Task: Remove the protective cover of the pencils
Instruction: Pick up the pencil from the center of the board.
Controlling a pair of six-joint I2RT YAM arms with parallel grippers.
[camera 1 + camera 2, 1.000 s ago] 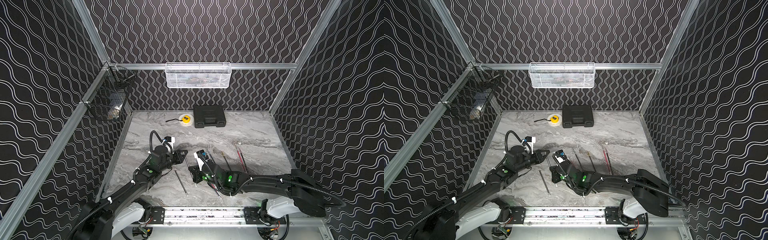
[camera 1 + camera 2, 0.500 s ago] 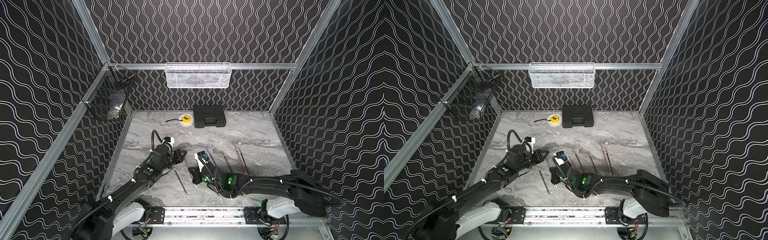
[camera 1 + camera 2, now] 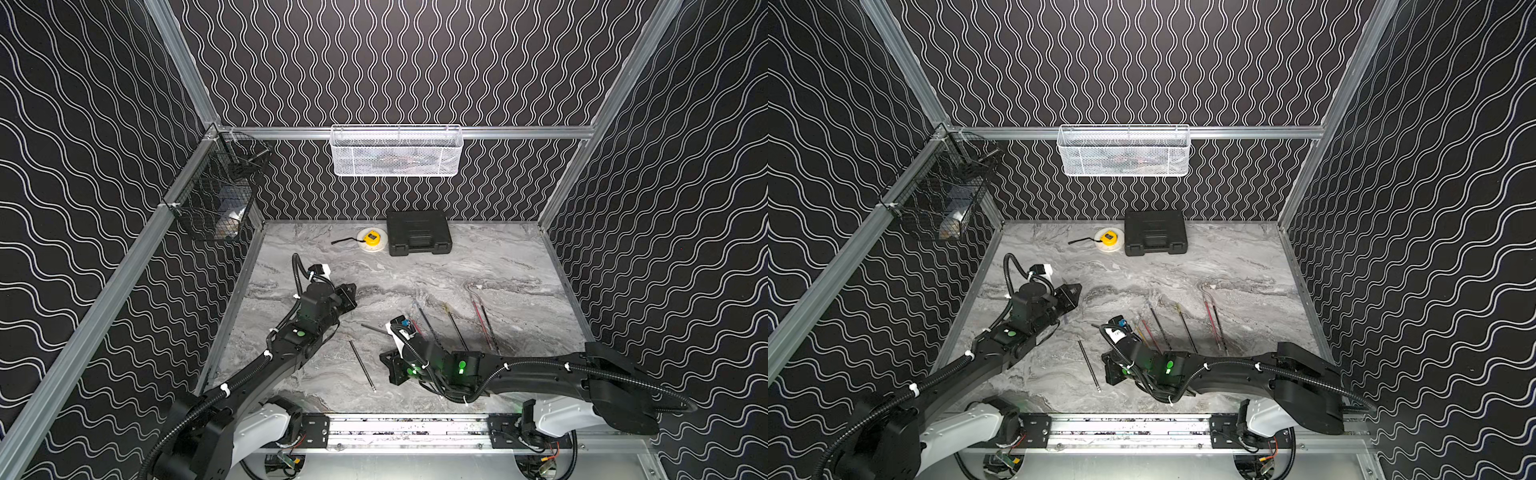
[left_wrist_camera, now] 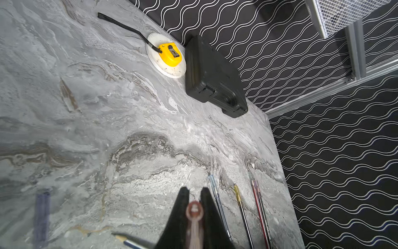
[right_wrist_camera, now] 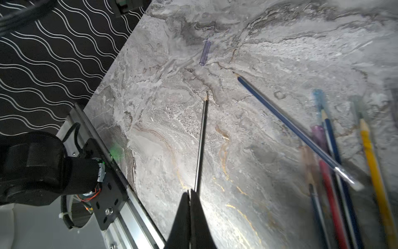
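Well, the pencils (image 5: 290,127) are long, thin sticks lying on the gray table (image 3: 498,257), and some have see-through covers (image 5: 317,97) on their tips. Only the left wrist view shows the reddish cover (image 4: 195,215), pinched tight in the left claw (image 4: 195,190). The right claw (image 5: 190,191) is closed tight at the end of 1 black pencil (image 5: 200,146). I cannot tell if they touch.

You're looking into a booth whose walls (image 3: 415,62) are black with white wavy lines, framed by aluminium rails (image 3: 519,132). The grey marbled tabletop (image 3: 498,257) carries a black case (image 3: 419,232) against the back wall. Straight above the case, a white mesh basket (image 3: 397,151) hangs from the rail. Up and to the left of the case in both top views, a black wire basket (image 3: 216,199) hangs in the corner.
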